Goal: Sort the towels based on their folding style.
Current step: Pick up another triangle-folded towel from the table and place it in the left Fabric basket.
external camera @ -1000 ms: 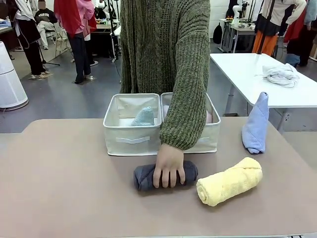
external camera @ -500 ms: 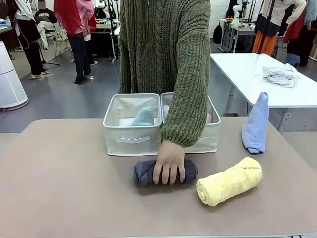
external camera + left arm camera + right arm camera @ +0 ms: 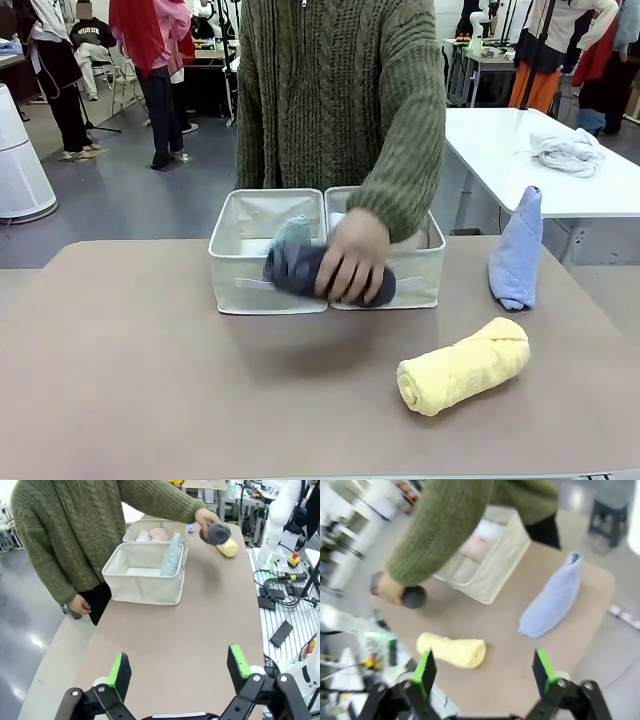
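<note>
A person's hand (image 3: 352, 255) holds the dark grey rolled towel (image 3: 300, 270) in the air just in front of the two cream bins. The left bin (image 3: 258, 288) contains the pale teal cone (image 3: 291, 232). A pink roll (image 3: 475, 548) and a white roll (image 3: 490, 530) lie in the right bin (image 3: 416, 287). On the table lie the yellow roll (image 3: 463, 365) and, at the right, the periwinkle cone (image 3: 517, 250). My left gripper (image 3: 179, 666) is open above the table's near end, and my right gripper (image 3: 485, 669) is open near the yellow roll (image 3: 452, 650).
A white table (image 3: 500, 150) stands behind at the right with a whitish cloth bundle (image 3: 567, 150) on it. The person's other hand (image 3: 80, 604) hangs beside the table edge. Cables and a robot base (image 3: 280, 525) lie off the table's side.
The person's hand has lifted the dark grey roll off the table and carried it up toward the bins. Both grippers stay open, the left one still and the right one moving.
</note>
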{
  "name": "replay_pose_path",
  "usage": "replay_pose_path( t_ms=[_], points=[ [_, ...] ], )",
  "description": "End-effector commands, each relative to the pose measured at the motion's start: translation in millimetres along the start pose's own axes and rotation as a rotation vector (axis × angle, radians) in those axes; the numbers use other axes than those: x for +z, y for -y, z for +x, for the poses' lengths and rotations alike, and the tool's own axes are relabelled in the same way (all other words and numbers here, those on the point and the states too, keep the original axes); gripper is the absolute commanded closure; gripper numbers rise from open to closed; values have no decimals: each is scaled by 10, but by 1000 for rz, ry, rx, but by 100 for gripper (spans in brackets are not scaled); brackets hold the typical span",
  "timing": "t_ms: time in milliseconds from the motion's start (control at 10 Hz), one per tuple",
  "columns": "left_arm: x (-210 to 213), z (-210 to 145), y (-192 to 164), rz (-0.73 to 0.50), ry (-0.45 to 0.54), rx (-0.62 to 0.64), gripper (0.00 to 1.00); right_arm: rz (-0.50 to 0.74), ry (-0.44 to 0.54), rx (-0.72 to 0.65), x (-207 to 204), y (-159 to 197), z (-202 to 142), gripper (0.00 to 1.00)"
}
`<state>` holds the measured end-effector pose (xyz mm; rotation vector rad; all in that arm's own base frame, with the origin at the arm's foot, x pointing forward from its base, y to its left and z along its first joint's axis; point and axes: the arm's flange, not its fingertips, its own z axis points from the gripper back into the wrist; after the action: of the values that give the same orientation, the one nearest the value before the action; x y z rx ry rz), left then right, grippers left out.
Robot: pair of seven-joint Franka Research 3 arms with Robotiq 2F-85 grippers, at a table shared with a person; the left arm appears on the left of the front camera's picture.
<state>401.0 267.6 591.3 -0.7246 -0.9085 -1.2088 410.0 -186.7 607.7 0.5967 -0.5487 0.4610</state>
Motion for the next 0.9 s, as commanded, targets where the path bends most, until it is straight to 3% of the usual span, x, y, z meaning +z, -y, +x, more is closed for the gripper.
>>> replay_pose_path(
  t_ms=[0, 100, 300, 400, 600, 800],
  points=[
    [-12, 29, 41, 5, 9, 18, 0, -35, -95, -27, -390, -20, 344, 0],
    [-12, 29, 41, 5, 9, 18, 0, 7, -82, 1, -693, -71, 476, 0],
    [-12, 29, 41, 5, 9, 18, 0, -17, -161, 69, -1268, -152, 482, 0],
    [-12, 29, 41, 5, 9, 18, 0, 11, -172, 101, -1175, -258, 355, 0],
    [-12, 29, 41, 5, 9, 18, 0, 80, -101, 80, -65, -256, -337, 0],
    [-12, 29, 41, 5, 9, 18, 0, 71, -77, 39, 357, -186, -779, 0]
  ],
)
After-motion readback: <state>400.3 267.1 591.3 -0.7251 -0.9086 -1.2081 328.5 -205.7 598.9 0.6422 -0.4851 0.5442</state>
